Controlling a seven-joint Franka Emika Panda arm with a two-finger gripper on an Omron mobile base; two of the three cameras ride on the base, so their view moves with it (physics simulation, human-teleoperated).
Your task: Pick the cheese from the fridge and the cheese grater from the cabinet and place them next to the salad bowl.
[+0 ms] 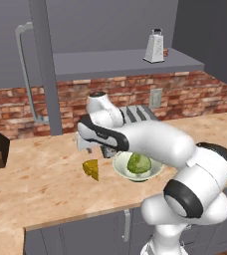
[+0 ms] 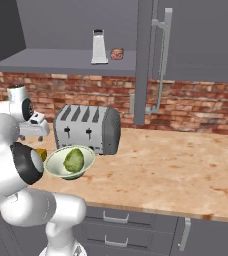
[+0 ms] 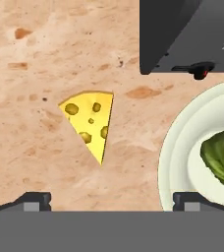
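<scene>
From the left base view, I see the yellow holed cheese wedge [image 1: 91, 169] on the table just beside the pale salad bowl [image 1: 121, 171]; the silver box grater [image 1: 155, 46] waits on the cabinet shelf.

Right base view: lifting carelessly risks clipping the silver toaster [image 2: 88, 128].

Hand view: my end effector [image 3: 111, 201] gapes wide, holding nothing.

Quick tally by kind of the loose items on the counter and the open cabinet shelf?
cheese: 1
salad bowl: 1
toaster: 1
cheese grater: 1
small reddish item beside the grater: 1
lettuce: 1
knife block: 1
Total: 7
</scene>
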